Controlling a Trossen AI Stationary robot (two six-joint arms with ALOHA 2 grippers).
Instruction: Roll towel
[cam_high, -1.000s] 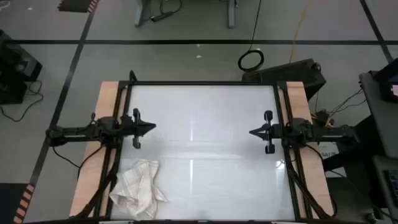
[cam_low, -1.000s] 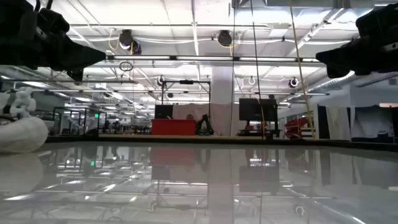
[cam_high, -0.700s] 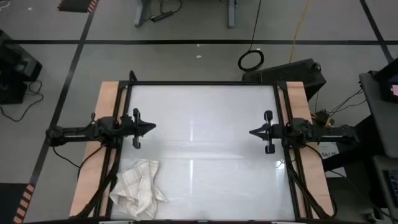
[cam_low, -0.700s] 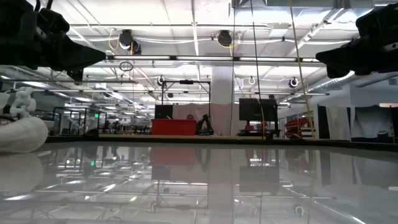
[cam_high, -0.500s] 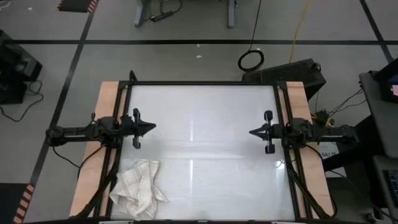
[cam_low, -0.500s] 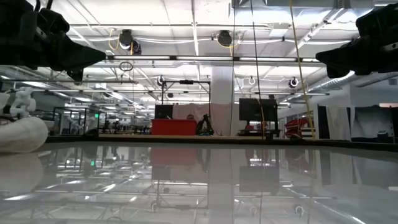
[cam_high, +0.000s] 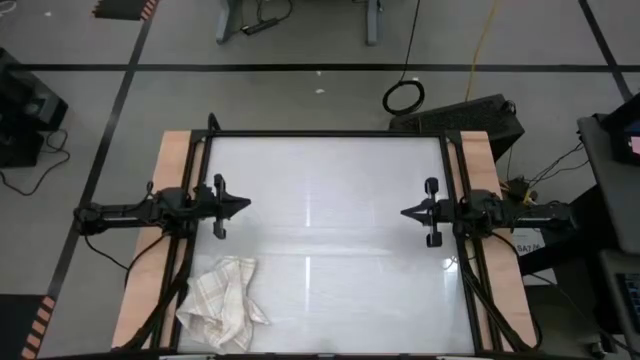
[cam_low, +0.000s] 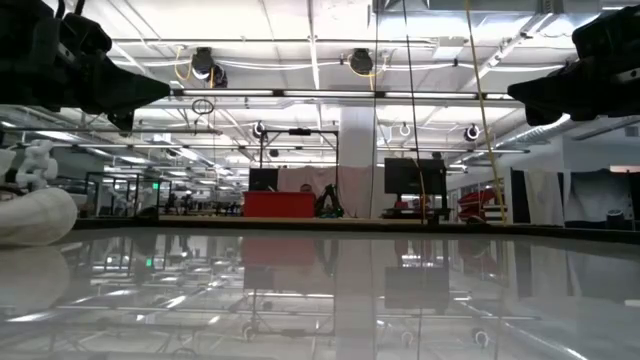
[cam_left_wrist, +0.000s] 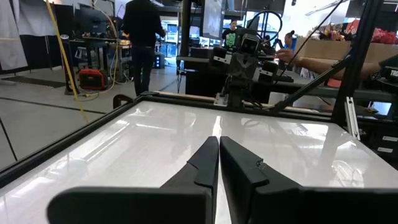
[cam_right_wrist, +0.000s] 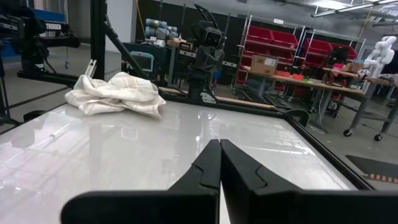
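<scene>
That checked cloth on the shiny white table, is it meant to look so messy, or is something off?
The cream-and-beige checked towel lies crumpled in a heap near the glossy white table's front-left corner, not flat or rolled. Nothing looks spilled or broken.

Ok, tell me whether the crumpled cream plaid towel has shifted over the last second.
No. The crumpled cream plaid towel lies in the same spot beside the table's black left rail in the high view.

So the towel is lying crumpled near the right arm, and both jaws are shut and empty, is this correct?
Not quite. The towel lies crumpled near the left arm, as the high view shows. The rest holds: the left gripper and the right gripper have shut, empty jaws.
</scene>
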